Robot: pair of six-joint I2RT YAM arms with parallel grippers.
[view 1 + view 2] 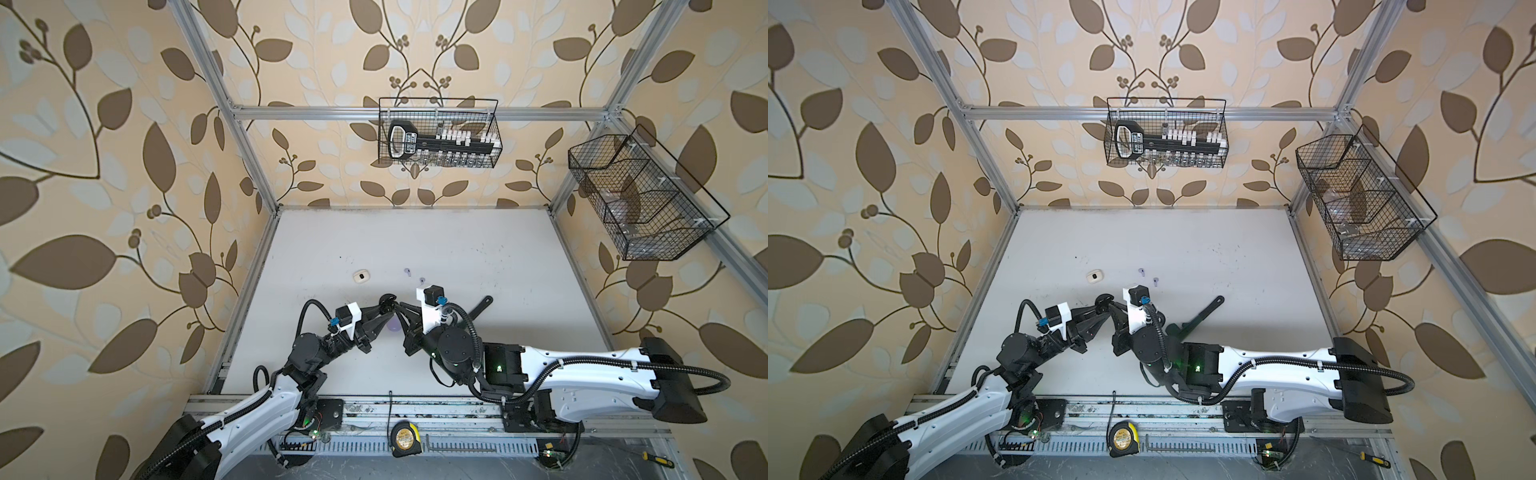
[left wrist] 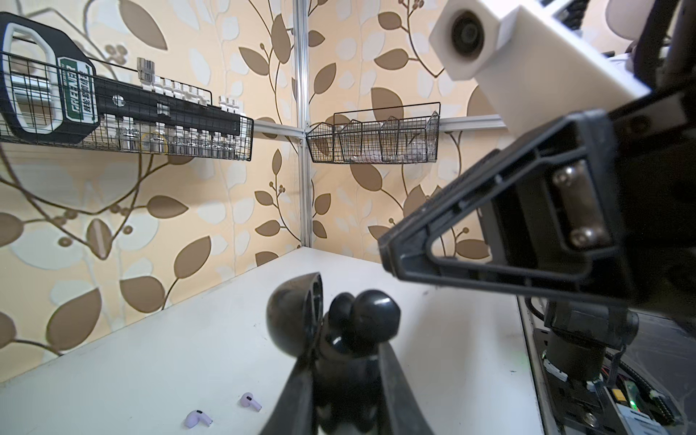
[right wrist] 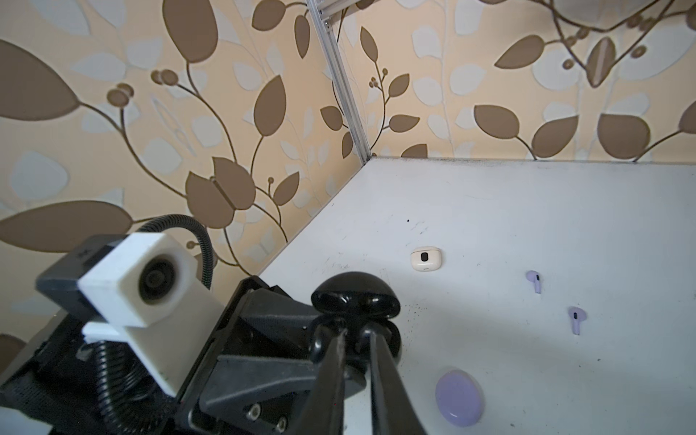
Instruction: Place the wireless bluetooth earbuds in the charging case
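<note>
My left gripper (image 2: pixel 346 361) is shut on a black charging case (image 1: pixel 387 300) and holds it above the table with the lid (image 3: pixel 354 293) open. Two black earbuds (image 2: pixel 376 312) sit in its wells with their round heads showing. My right gripper (image 3: pixel 354 333) is shut, its tips right at those earbud heads; I see nothing between the tips. Two lilac earbuds (image 1: pixel 407 272) (image 1: pixel 422 280) lie loose on the white table beyond the grippers. In both top views the two grippers meet over the middle of the table.
A closed white case (image 1: pixel 361 276) lies to the left of the lilac earbuds. A closed lilac case (image 3: pixel 459 397) lies below the grippers. A long dark wrench-shaped tool (image 1: pixel 482 305) lies right of my right wrist. Wire baskets (image 1: pixel 438 133) hang on the walls; a tape measure (image 1: pixel 403 438) sits at the front rail.
</note>
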